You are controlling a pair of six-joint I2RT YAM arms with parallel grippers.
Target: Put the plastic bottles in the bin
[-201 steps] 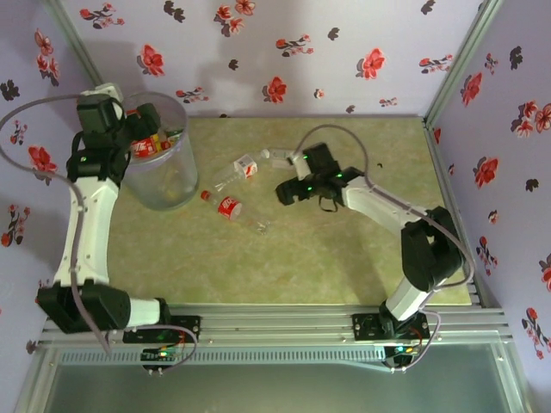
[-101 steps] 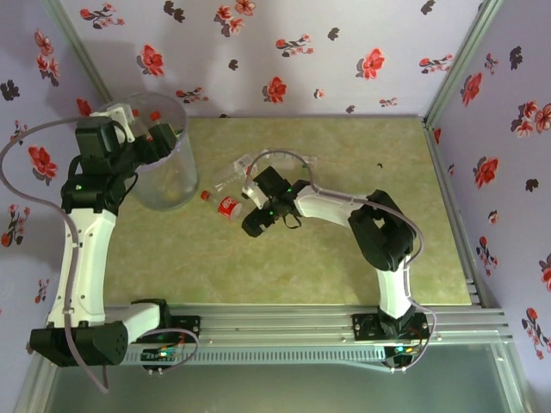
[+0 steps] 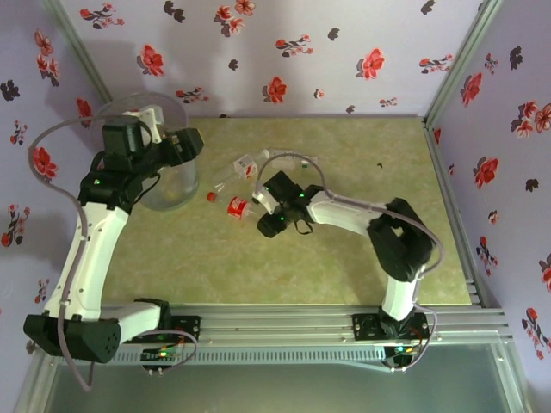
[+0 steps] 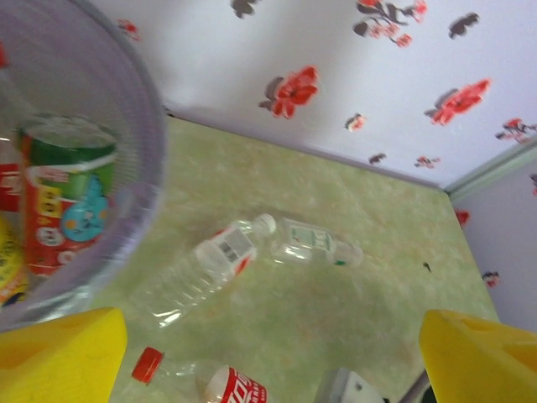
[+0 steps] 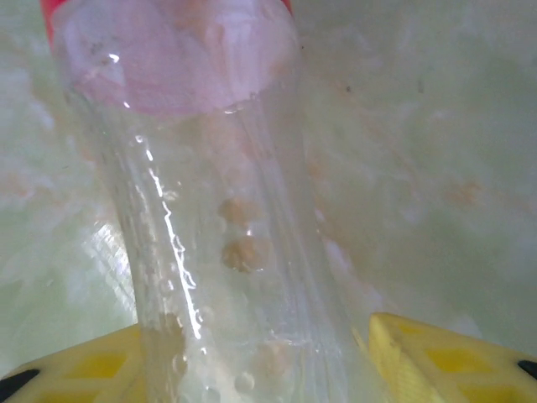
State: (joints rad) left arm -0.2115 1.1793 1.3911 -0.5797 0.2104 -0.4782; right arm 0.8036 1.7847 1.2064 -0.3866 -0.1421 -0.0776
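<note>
Gripping the see-through lower body of a small clear plastic bottle with a red label and red cap, the right pincer has its yellow fingers set against both flanks, as far as the wrist view tells. This red-labelled bottle lies on its side near the middle of the mottled green bench, with its cap pointing left toward the round translucent greyish plastic bin close by. Two more clear plastic bottles lie just beyond it on the far side, one with a white cap and one with a pale label, the first one's neck almost touching the other's base. The left pincer hangs beside the bin's right wall, spread wide and carrying nothing. A green-and-red labelled container shows through the bin wall.

The held bottle looks empty apart from a few droplets inside, so it should be very light. Its thin wall will likely dent under a firm squeeze, and the smooth round plastic may slip or roll in the grip. The labelled band or the shoulder is probably stiffer and a safer place to hold. Gripped this far from the cap, the bottle may tip when lifted
</note>
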